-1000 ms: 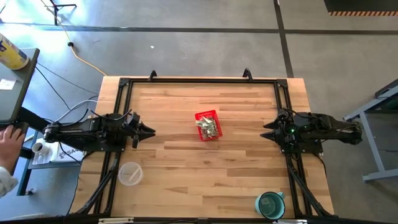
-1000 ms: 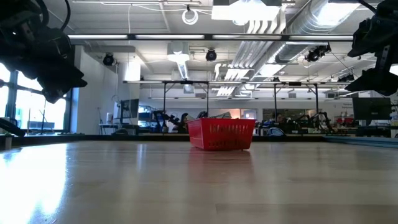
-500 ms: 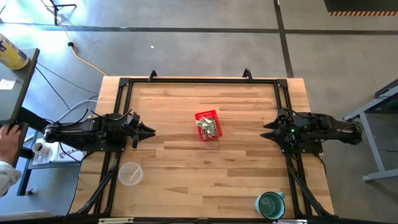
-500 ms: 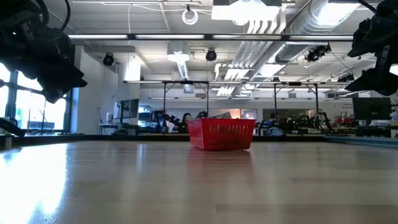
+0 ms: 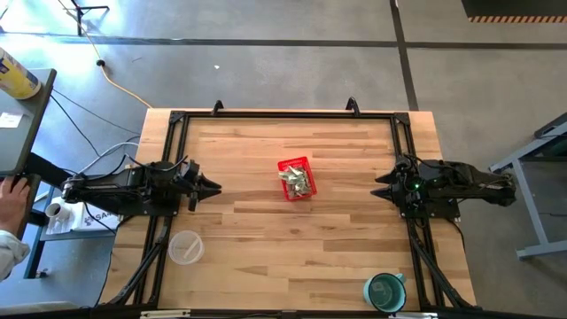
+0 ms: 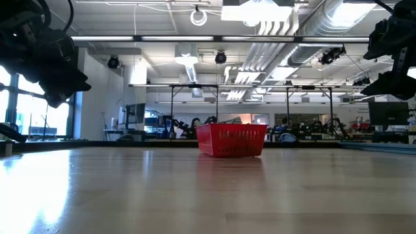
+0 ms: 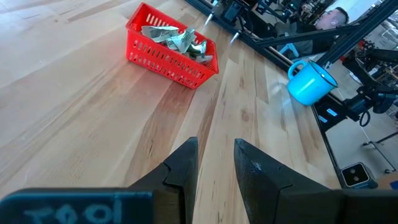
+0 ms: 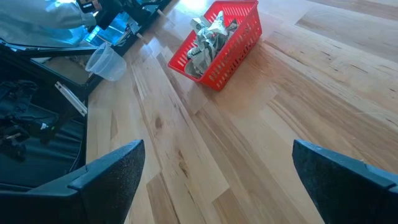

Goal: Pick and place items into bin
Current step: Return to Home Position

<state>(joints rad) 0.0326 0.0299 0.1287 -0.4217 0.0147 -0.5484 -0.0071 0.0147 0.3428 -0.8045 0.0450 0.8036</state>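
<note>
**Sorting looking finished, both arms parked at the sides**

In the high view the red bin [image 5: 291,164] is sitting just below the centre of the frame, and the pale green-and-white items [image 5: 299,182] are lying heaped inside it. No loose piece is showing on the table [image 5: 266,239], so nothing appears to be left to pick. The left gripper [image 5: 211,186] is hanging at centre-left, empty, its fingers parted by a narrow gap. The right gripper [image 5: 379,188] is hanging at centre-right, empty and spread wide. Both are staying well apart from the bin. The clear cup [image 5: 186,247] and teal cup [image 5: 384,291] are standing along the lower edge.
</note>
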